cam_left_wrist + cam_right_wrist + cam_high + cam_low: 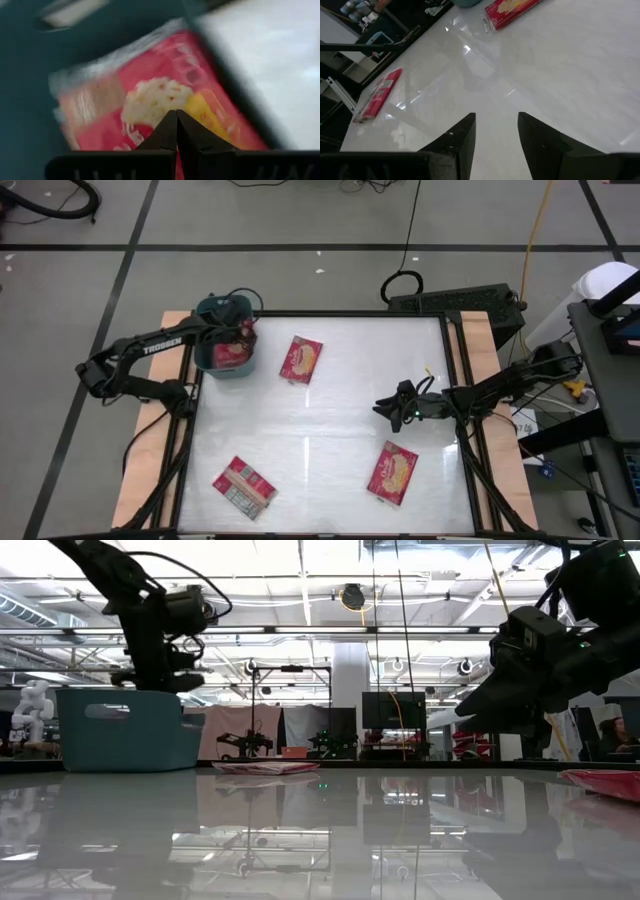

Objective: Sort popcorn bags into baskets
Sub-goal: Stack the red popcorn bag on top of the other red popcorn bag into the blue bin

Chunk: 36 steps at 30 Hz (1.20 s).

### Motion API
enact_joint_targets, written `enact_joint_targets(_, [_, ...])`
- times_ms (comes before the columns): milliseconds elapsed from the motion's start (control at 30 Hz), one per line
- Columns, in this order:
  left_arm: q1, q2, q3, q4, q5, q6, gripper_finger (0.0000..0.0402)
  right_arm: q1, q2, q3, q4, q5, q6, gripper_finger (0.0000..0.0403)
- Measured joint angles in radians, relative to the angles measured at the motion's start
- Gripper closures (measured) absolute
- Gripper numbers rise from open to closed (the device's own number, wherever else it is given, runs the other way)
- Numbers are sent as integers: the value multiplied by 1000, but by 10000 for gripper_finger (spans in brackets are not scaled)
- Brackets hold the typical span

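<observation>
The floor (300, 220) is grey, with dark lines that cross it, and a black cable (410, 240) lies on it. The ceiling (300, 580) has long bright lamps. In the middle stands a white pillar (350, 690), beside it a dark screen (393, 710).

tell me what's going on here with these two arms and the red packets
The left gripper is over the teal bin at the table's far left corner, jaws shut, with a popcorn bag lying in the bin below it. Three more popcorn bags lie loose on the white table: one near the bin, one at front left, one at front right. The right gripper hovers empty over the table, jaws open.
</observation>
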Motion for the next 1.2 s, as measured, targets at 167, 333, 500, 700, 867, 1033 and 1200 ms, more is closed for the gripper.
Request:
enact_joint_targets(167, [4,-21,-1,-67,-144,-54,397,0,0,0,0,-2,-1,261])
enact_joint_targets(333, [-15,-76,-1,-51,-112,-41,397,0,0,0,0,-3,-6,261])
enact_joint_targets(500, [-82,-174,-1,-28,-65,-27,397,2,0,0,1,-11,25,261])
enact_joint_targets(700, [-277,-311,-1,-12,-15,-76,396,65,0,104,-153,-63,115,262])
enact_joint_targets(867, [-524,-351,-1,104,-15,-126,396,150,0,322,-601,-95,233,269])
enact_joint_targets(1033, [-746,-316,-1,257,-52,-105,396,276,0,477,-845,-78,406,270])
enact_joint_targets(1200, [-884,-235,-2,372,-68,-65,396,409,53,514,-883,-58,613,271])
